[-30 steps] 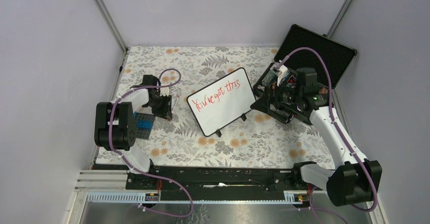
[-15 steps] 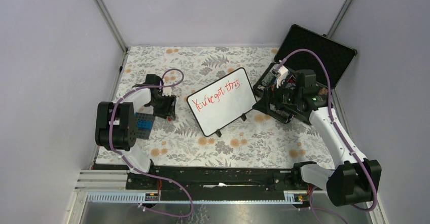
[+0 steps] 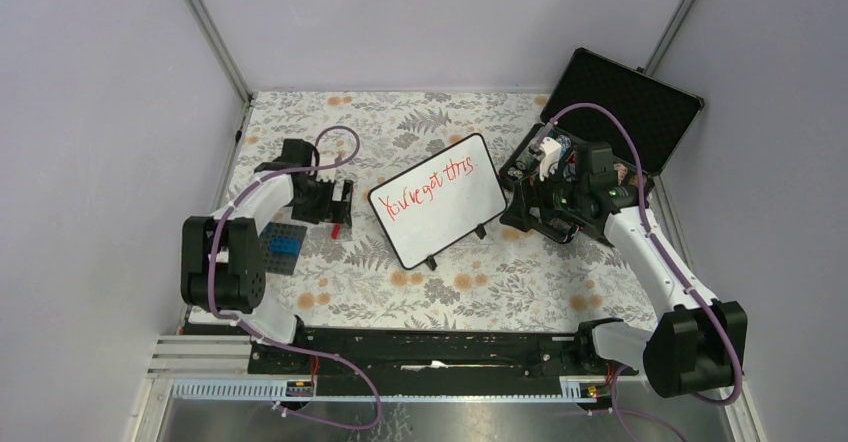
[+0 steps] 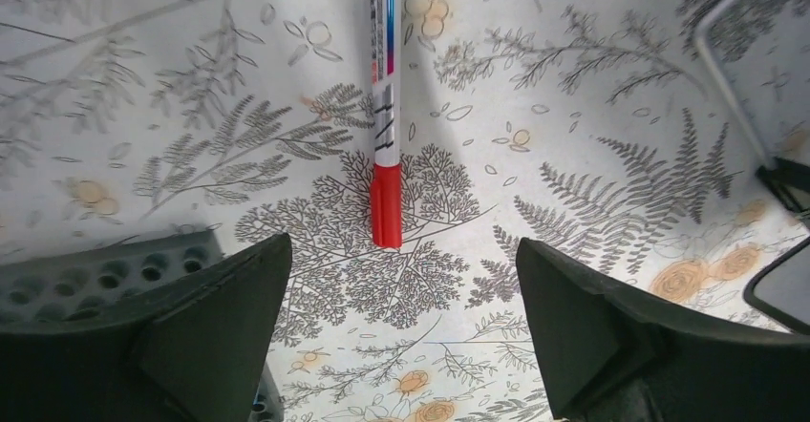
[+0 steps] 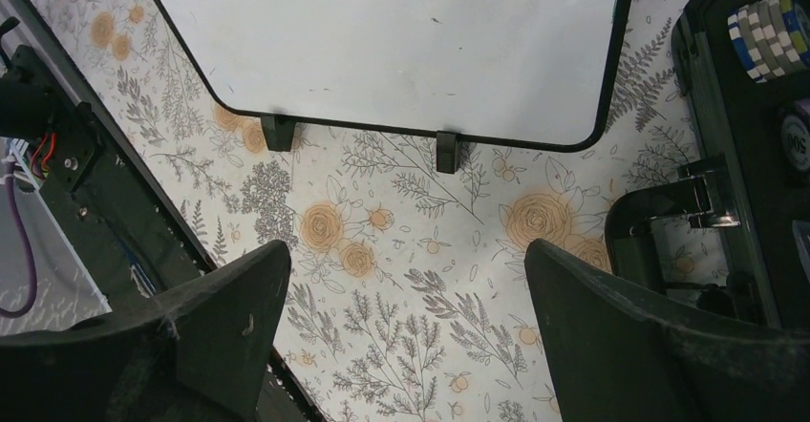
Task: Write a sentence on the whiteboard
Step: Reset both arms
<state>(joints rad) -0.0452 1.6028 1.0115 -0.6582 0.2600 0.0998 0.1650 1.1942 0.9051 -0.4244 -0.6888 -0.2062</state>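
Floral tabletop (image 3: 450, 292): red-capped marker (image 4: 385, 136) loose under spread left gripper (image 4: 399, 279), right gripper (image 5: 406, 260) spread too, since red sentence (image 3: 432, 187) on white whiteboard (image 3: 450, 220) looks finished.

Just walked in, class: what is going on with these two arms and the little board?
The whiteboard already carries the sentence "You've got this" in red. The left gripper hovers with jaws open over the red marker, which lies loose on the table. The right gripper, jaws open too, hangs empty between the board and the black case.
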